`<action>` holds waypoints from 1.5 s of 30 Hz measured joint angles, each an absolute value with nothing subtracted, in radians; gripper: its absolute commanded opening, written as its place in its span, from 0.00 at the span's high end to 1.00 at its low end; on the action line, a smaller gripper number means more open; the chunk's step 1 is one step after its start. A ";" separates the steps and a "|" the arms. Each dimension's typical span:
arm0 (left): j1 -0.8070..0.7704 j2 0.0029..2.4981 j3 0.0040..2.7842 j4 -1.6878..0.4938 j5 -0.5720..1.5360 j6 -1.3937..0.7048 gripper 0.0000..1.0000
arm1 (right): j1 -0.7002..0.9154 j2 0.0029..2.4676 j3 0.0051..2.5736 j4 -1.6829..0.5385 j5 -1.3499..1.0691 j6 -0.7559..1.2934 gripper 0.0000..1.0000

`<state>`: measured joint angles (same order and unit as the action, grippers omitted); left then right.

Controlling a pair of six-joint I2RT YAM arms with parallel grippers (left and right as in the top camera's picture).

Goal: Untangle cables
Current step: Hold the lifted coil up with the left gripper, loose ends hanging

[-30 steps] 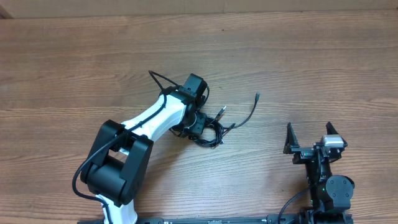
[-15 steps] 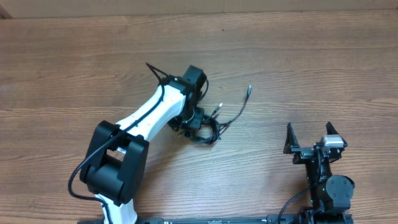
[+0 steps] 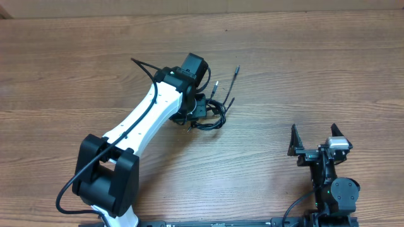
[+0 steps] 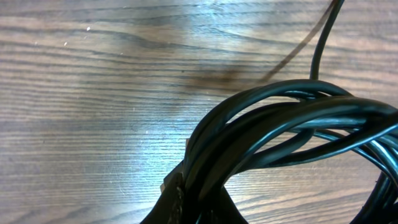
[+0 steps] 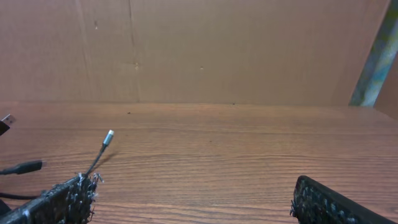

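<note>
Black cables point(image 3: 209, 117), silver plug ends point(image 5: 109, 134); brown wood-grained table point(image 3: 315, 63); white-and-black left arm point(image 3: 142, 120).

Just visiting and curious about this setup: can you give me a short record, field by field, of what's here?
Surface: wooden table
Cables: black cords, tangled in one bundle, mid-table
Left tool: shut on the cables
Right tool: open, empty, apart from the cables
Loose end: silver plug poking out from the bundle
</note>
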<state>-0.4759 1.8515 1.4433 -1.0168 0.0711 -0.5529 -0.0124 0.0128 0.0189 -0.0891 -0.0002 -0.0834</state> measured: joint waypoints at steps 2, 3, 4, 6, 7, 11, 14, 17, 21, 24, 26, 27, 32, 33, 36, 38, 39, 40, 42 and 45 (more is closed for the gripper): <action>-0.475 1.851 1.443 -1.016 0.071 -0.579 0.95 | -0.012 0.013 0.019 -0.089 0.000 -0.083 0.00; -0.475 1.851 1.443 -1.016 0.071 -0.588 0.96 | -0.012 0.013 0.019 -0.089 0.000 -0.083 0.00; -0.475 1.851 1.443 -1.016 0.071 -0.598 0.96 | -0.012 0.013 0.019 -0.089 0.000 -0.084 0.00; -0.476 1.851 1.443 -1.016 0.071 -0.610 0.95 | -0.012 0.013 0.019 -0.089 0.000 -0.083 0.00; -0.476 1.851 1.443 -1.016 0.071 -0.618 0.96 | -0.012 0.013 0.019 -0.089 0.000 -0.083 0.00; -0.476 1.851 1.443 -1.017 0.071 -0.635 0.96 | -0.012 0.013 0.019 -0.089 0.000 -0.084 0.00; -0.476 1.851 1.443 -1.017 0.071 -0.638 0.95 | -0.012 0.013 0.019 -0.089 0.000 -0.083 0.00; -0.476 1.851 1.443 -1.018 0.071 -0.639 0.96 | -0.012 0.013 0.019 -0.089 0.000 -0.083 0.00; -0.476 1.851 1.443 -1.018 0.071 -0.646 0.96 | -0.012 0.013 0.019 -0.089 0.000 -0.083 0.00; -0.476 1.851 1.443 -1.018 0.071 -0.649 0.96 | -0.012 0.013 0.019 -0.089 0.000 -0.083 0.00; -0.476 1.851 1.443 -1.019 0.066 -0.649 0.95 | -0.012 0.013 0.019 -0.089 0.000 -0.083 0.00; -0.476 1.851 1.443 -1.021 0.063 -0.649 0.96 | -0.012 0.013 0.019 -0.089 0.000 -0.084 0.00; -0.476 1.851 1.441 -1.022 0.055 -0.649 0.96 | -0.012 0.013 0.019 -0.089 0.000 -0.083 0.00; -0.476 1.851 1.439 -1.022 0.055 -0.649 0.95 | -0.012 0.013 0.019 -0.089 0.000 -0.083 0.00; -0.476 1.851 1.427 -1.023 0.055 -0.649 0.96 | -0.012 0.013 0.019 -0.089 0.000 -0.083 0.00; -0.476 1.851 1.417 -1.024 0.055 -0.649 0.96 | -0.012 0.013 0.019 -0.089 -0.001 -0.083 0.00; -0.476 1.851 1.412 -1.024 0.055 -0.649 0.95 | -0.012 0.013 0.019 -0.089 0.000 -0.083 0.00; -0.475 1.851 1.406 -1.024 0.054 -0.649 0.96 | -0.012 0.013 0.019 -0.089 0.000 -0.083 0.00; -0.475 1.851 1.391 -1.023 0.051 -0.649 0.96 | -0.012 0.013 0.019 -0.089 0.000 -0.083 0.00; -0.475 1.851 1.367 -1.020 0.048 -0.649 0.96 | -0.012 0.013 0.019 -0.089 0.000 -0.083 0.00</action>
<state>-0.4751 1.8515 1.3666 -1.0199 0.0483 -0.6491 -0.0124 0.0128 0.0189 -0.0895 -0.0002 -0.0834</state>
